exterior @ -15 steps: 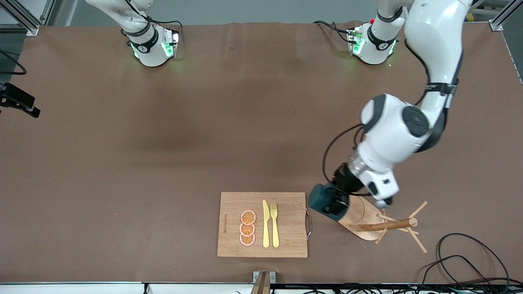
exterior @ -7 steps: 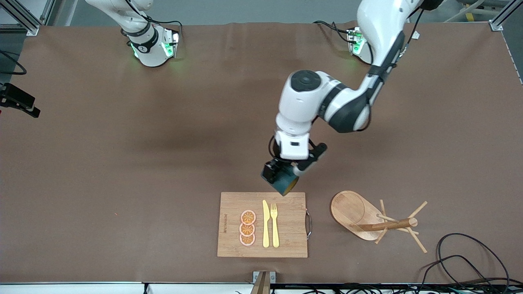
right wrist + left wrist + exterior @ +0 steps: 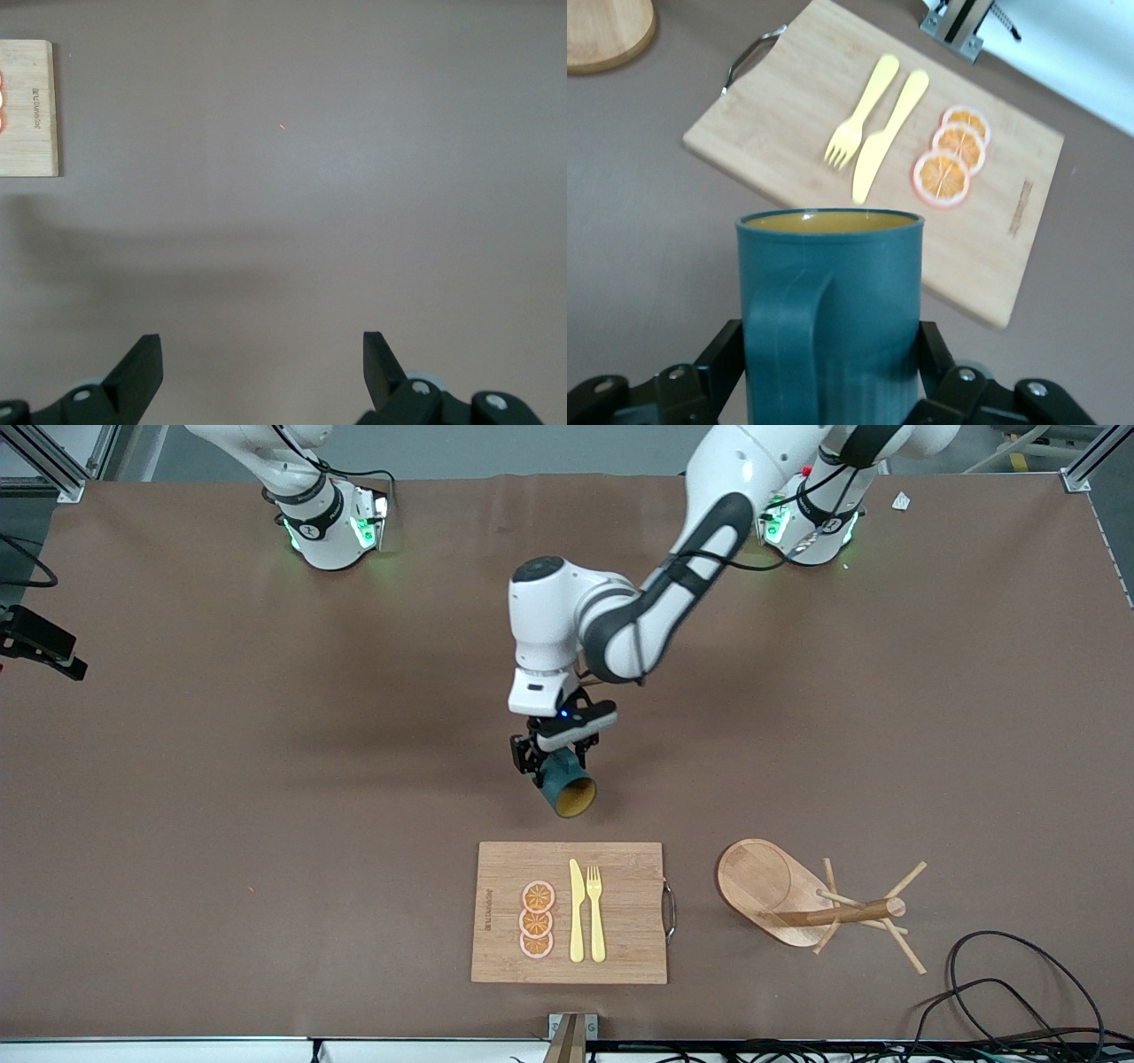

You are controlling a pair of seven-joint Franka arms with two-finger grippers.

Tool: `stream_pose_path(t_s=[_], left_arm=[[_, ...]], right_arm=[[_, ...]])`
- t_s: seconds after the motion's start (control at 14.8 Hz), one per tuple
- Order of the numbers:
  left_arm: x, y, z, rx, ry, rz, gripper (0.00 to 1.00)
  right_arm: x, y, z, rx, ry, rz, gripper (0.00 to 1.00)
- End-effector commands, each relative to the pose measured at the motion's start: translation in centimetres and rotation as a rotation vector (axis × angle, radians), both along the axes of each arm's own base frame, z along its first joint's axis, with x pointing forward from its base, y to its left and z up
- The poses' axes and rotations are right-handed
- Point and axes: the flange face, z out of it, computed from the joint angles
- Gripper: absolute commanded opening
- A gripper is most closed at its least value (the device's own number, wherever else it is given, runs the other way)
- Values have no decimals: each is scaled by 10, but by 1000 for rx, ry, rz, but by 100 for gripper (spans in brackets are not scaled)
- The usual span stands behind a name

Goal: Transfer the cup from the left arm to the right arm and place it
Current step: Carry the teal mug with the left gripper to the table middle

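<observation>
Cup [image 3: 567, 787], dark teal with a mustard-yellow inside, is gripped by the left gripper [image 3: 551, 759], its fingers [image 3: 719, 354] clamped on either side of the body. It hangs in the air over bare table [image 3: 266, 735], mouth tilted toward the cutting board [image 3: 620, 948]. The right gripper [image 3: 263, 363] waits above bare table, fingers spread wide, holding nothing.

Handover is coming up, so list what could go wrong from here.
1. The left gripper holds the cup tilted in the air over bare table; a slip would probably drop it.
2. The right gripper is open over the table, at the left edge of the front view, so the handover may be misaligned.
</observation>
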Motion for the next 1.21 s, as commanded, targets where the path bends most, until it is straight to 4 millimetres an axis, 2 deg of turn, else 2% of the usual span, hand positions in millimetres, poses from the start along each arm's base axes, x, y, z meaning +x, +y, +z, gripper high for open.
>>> stream_pose_path(t_s=[0.0,0.13,0.27,0.54,0.88,0.94,1.15], left_arm=[[-35,-23,-12,99,-110,-7,52],[-71,-38,-37,198,-206,-19,51],[-96,-46,-63,261,-283,-35,51],[-123,-44,-125,390,-445,-77,51],[-146,-43,-159,423,-559,-88,53],[-153,-45,-163,417,-573,-100,57],[-170,-51,-167,411,-569,-112,94]], right_arm=[[1,-1,3,13,-2,8,100],[1,-2,2,13,0,6,100],[1,-1,2,13,0,8,100],[1,-2,3,13,-2,6,100],[1,-2,3,13,-2,6,100],[1,-2,3,13,-2,6,100],[1,-2,3,13,-2,6,100]])
